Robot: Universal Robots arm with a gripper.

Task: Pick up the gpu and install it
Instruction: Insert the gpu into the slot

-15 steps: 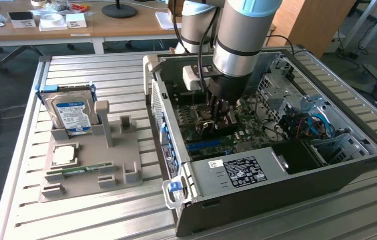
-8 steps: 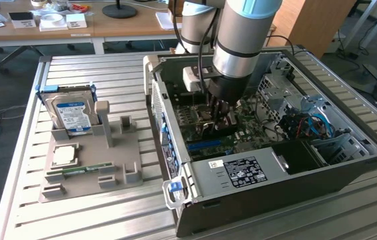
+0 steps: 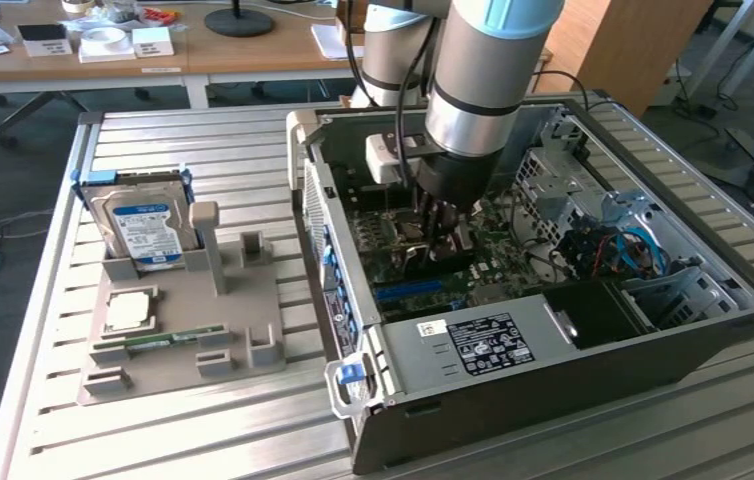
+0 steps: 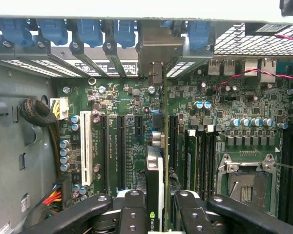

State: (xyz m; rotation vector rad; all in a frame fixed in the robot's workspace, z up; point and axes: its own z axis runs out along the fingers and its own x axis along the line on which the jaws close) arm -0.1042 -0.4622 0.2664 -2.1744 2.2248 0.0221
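Black-armed gripper (image 4: pixel 156 214) is clamped on the gpu (image 4: pixel 155 178), which it holds edge-on close over the green motherboard (image 4: pixel 234 146). This is inside the open computer case (image 3: pixel 511 350), near the centre of the exterior view. Pickup looks done and installing is in hand. By my judgement, seating calls for the card's edge to be square over its slot and its bracket lined up under the blue latches (image 4: pixel 90 31).
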